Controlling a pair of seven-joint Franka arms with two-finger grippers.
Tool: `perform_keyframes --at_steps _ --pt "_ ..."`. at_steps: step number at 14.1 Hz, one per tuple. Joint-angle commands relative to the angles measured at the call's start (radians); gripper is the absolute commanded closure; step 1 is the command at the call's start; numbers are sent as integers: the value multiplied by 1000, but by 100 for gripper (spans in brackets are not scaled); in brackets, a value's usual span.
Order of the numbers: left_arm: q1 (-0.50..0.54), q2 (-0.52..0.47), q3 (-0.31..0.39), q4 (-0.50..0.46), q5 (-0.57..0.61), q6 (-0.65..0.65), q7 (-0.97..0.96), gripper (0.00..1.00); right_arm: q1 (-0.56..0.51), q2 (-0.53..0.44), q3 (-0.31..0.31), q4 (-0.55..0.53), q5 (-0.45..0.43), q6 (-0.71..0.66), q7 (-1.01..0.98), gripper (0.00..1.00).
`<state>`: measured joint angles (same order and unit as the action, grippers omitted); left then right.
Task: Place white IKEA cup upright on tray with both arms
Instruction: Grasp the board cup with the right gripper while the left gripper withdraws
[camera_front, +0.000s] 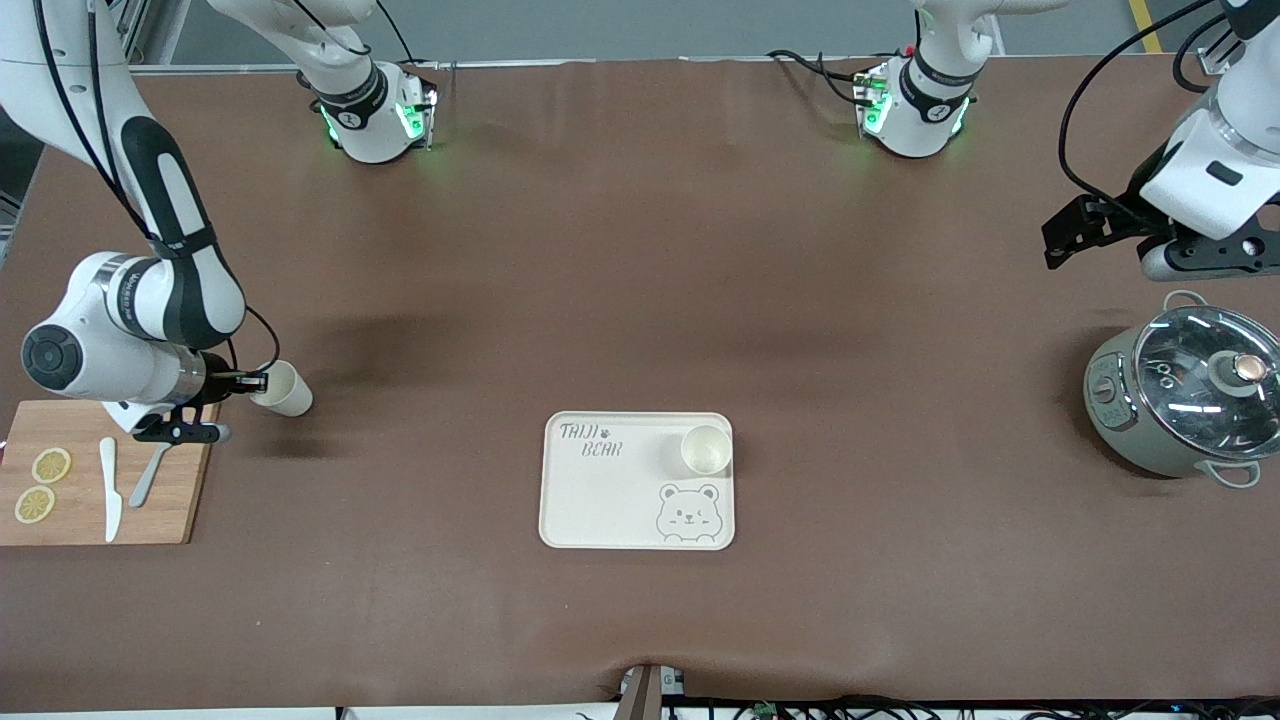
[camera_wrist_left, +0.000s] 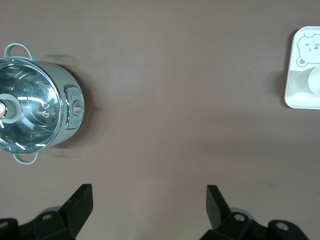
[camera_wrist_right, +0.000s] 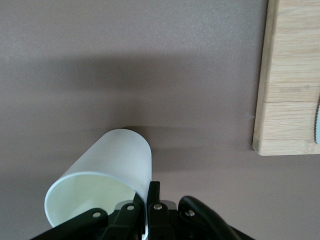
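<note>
My right gripper (camera_front: 256, 382) is shut on the rim wall of a white cup (camera_front: 283, 389), one finger inside and one outside. The cup lies tipped on its side, low over the table beside the cutting board; I cannot tell whether it touches. In the right wrist view the cup (camera_wrist_right: 107, 172) has its open mouth toward the gripper (camera_wrist_right: 148, 194). A second white cup (camera_front: 706, 448) stands upright on the cream bear tray (camera_front: 600, 500) at mid-table. My left gripper (camera_front: 1052, 245) hangs open and empty over the table next to the pot; its wrist view (camera_wrist_left: 148, 202) shows the tray's edge (camera_wrist_left: 299, 97).
A bamboo cutting board (camera_front: 170, 500) with lemon slices (camera_front: 50, 465), a white knife (camera_front: 110, 490) and another utensil lies at the right arm's end. A grey-green pot with a glass lid (camera_front: 1185, 395) stands at the left arm's end, also in the left wrist view (camera_wrist_left: 35, 102).
</note>
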<state>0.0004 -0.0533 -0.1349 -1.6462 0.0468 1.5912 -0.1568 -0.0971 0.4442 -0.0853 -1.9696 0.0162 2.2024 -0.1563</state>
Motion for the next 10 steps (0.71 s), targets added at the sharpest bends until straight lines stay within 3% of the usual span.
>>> perform_keyframes --at_steps 1,5,7,10 --pt "17 -26 -11 -23 -16 -2 23 0 -7 -25 12 9 -10 -16 4 100" --pt "15 -23 -11 -24 -16 -2 31 0 63 -30 18 190 2 -238 85 100" --pt "15 -23 -12 -21 -16 -2 31 0 140 -13 21 250 23 -257 194 100" --pt "15 -23 -12 -15 -18 -3 31 0 270 60 19 346 155 -253 396 100"
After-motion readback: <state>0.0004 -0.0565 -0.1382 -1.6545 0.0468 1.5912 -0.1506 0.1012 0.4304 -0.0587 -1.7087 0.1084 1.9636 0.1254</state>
